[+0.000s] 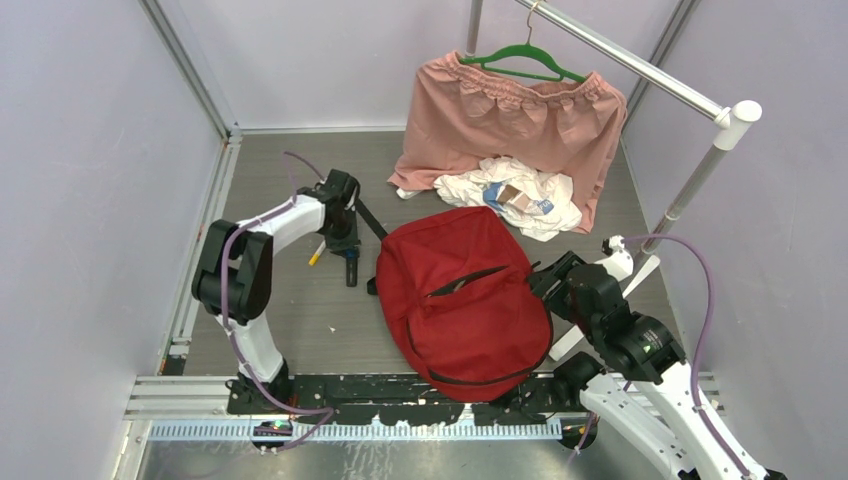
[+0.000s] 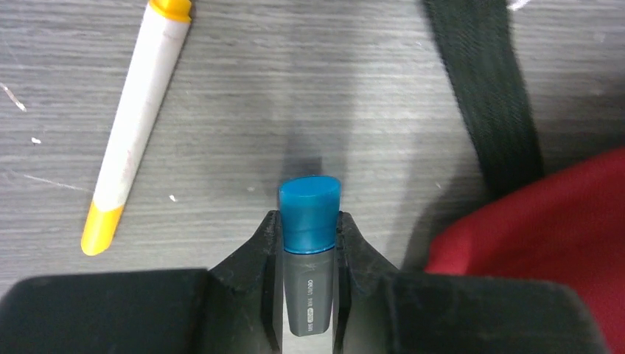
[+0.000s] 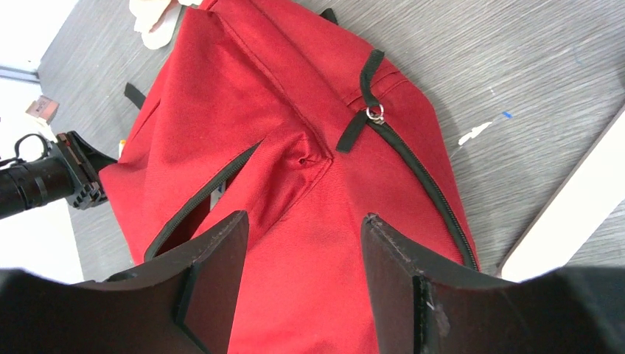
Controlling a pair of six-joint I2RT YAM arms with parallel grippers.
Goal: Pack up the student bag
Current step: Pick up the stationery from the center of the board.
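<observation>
The dark-red student bag (image 1: pixel 460 300) lies flat mid-table, its black zipper partly open (image 3: pixel 203 203). My left gripper (image 2: pixel 309 221) is shut on a grey highlighter with a blue cap (image 2: pixel 309 214), low over the table left of the bag (image 2: pixel 560 221); in the top view that gripper (image 1: pixel 345 240) is beside the bag's black strap (image 2: pixel 486 96). A white marker with orange ends (image 2: pixel 136 122) lies on the table next to it. My right gripper (image 3: pixel 302 236) is open, its jaws wide apart well above the red fabric at the bag's right edge (image 1: pixel 545 280).
A pale pink garment on a green hanger (image 1: pixel 510 120) hangs from a metal rail (image 1: pixel 640 70) at the back. A white printed cloth (image 1: pixel 520 195) lies behind the bag. A white flat strip (image 3: pixel 567 214) lies right of the bag. Grey walls enclose the table.
</observation>
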